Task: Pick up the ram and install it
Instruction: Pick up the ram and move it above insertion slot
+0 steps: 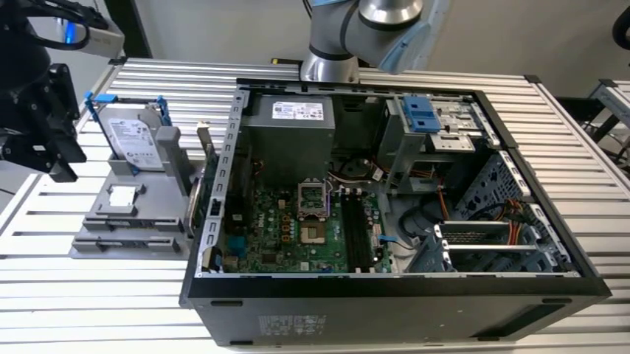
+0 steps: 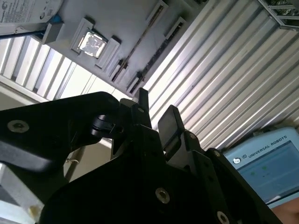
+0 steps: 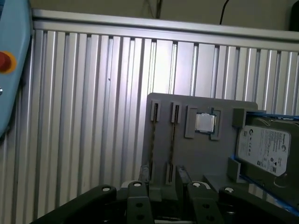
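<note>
Exterior view: gripper (image 1: 59, 158), dark, at the exterior view's left edge, hanging left of the grey holder (image 1: 128, 221) and clear of it. Holder on the slatted bench (image 1: 177, 81), just left of the computer case (image 1: 394, 310), side panel off. On the holder's far end, hard drive (image 1: 133, 140) with blue rails, upright; nearer, a small square chip (image 1: 121, 195) lying flat; nearest, rows of narrow slots. Ram too thin to pick out here. Upright green card (image 1: 209, 184) just beside the case's left wall. Inside the case, motherboard (image 1: 276, 228) with long dark memory slots (image 1: 356, 228) right of the processor socket (image 1: 310, 210)

Second wrist view: gripper (image 2: 156, 106) with fingers (image 2: 170, 119) parted by a narrow gap, gripping nothing. Beyond the fingers, ram (image 2: 135, 44) edge-on as a thin line in the holder's (image 2: 117, 18) slots, apart from the gripper. Blue-cased pendant (image 2: 264, 168) nearby

First wrist view: gripper (image 3: 163, 193) spread and empty, the holder's (image 3: 205, 158) near edge between the fingers. Ram (image 3: 172, 140) standing on edge in the slot pair beside the chip (image 3: 204, 122), untouched. Hard drive (image 3: 264, 149) beyond the chip from the ram. Pendant (image 3: 14, 70) well apart, across the bench (image 3: 93, 116) slats
</note>
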### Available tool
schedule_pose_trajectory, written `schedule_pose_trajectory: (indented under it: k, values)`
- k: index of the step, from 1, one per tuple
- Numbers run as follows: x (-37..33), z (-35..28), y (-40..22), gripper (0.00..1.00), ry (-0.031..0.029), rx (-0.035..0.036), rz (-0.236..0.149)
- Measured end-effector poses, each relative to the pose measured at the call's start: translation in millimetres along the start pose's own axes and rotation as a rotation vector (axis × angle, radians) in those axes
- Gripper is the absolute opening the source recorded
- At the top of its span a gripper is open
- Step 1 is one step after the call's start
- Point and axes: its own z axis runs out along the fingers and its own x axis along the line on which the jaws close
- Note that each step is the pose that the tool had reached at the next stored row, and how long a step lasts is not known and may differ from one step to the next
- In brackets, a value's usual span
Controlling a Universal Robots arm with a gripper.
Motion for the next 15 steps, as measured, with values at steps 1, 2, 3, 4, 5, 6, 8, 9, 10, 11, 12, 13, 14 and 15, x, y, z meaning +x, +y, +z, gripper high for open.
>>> schedule_pose_trajectory:
  k: [1, 2, 3, 4, 5, 6, 8, 9, 10, 11, 12, 13, 14, 15]
  values:
    - [0.0, 1.7, 0.0, 1.00, 0.0001, -0.0001, 0.000]
    - [0.1, 3.3, -0.1, 1.00, 0.0000, -0.0001, 0.000]
    - [0.1, 4.6, -0.2, 1.00, 0.0000, -0.0001, 0.000]
    - [0.0, 5.8, -0.2, 1.00, 0.0000, -0.0001, 0.000]
    - [0.0, 7.1, -0.3, 1.00, -0.0001, 0.0001, 0.000]
    - [-0.1, 8.2, -0.3, 1.00, -0.0001, 0.0001, 0.000]
    - [-0.1, 10.2, -0.5, 1.00, 0.0001, -0.0002, 0.000]
    - [-0.2, 11.2, -0.5, 1.00, 0.0001, -0.0001, 0.000]
    - [-0.2, 12.3, -0.5, 1.00, 0.0000, 0.0000, 0.000]
    - [-0.2, 13.2, -0.6, 1.00, 0.0001, -0.0001, 0.000]
    - [-0.2, 14.3, -0.6, 1.00, 0.0001, 0.0000, 0.000]
    - [-0.3, 15.4, -0.7, 1.00, 0.0000, 0.0001, 0.000]
    - [-0.2, 16.5, -0.7, 1.00, 0.0001, 0.0000, 0.000]
    - [-0.2, 17.9, -0.8, 1.00, 0.0001, -0.0001, 0.000]
